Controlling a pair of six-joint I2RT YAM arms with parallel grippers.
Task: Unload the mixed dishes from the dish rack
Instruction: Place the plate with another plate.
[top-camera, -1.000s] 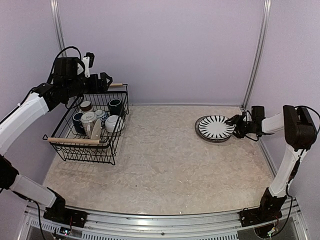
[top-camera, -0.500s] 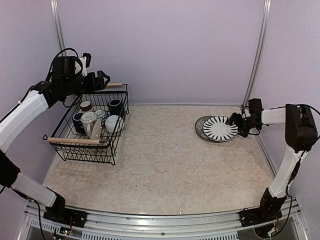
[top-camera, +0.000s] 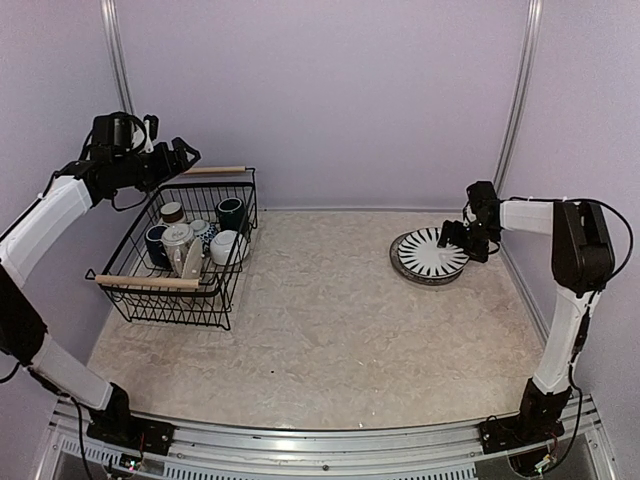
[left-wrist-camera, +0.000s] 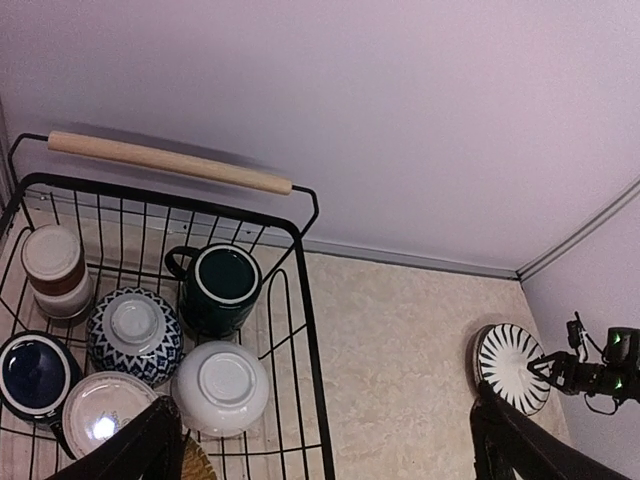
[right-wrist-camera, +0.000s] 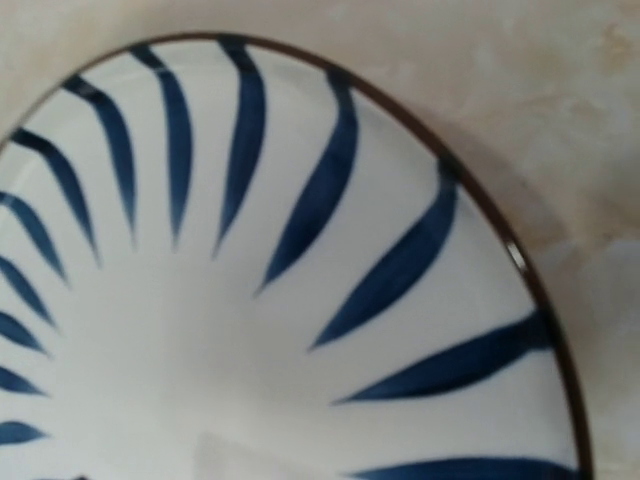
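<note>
Right now the white round plate with dark radial stripes lies flat on the marbled beige tabletop at the far right. It sits on a second, greyish dish, of which only the left rim shows.

The right gripper is at the plate's far-right rim. Whether its jaws are spread or pinching I cannot tell: the overhead view is too small, and the right wrist view shows only the plate's surface.

Well apart, at the far left, stands the rectangular black wire dish rack with its two light wooden rod handles. Inside it, from the left wrist view:
- a small brown-and-white cup
- a dark green mug
- an upturned blue-patterned bowl
- an upturned white bowl
- a dark blue mug
- a glossy white mug
- the edge of a yellowish plate

The left gripper hovers above the rack's far handle. Its black fingers are spread wide with nothing between them.
</note>
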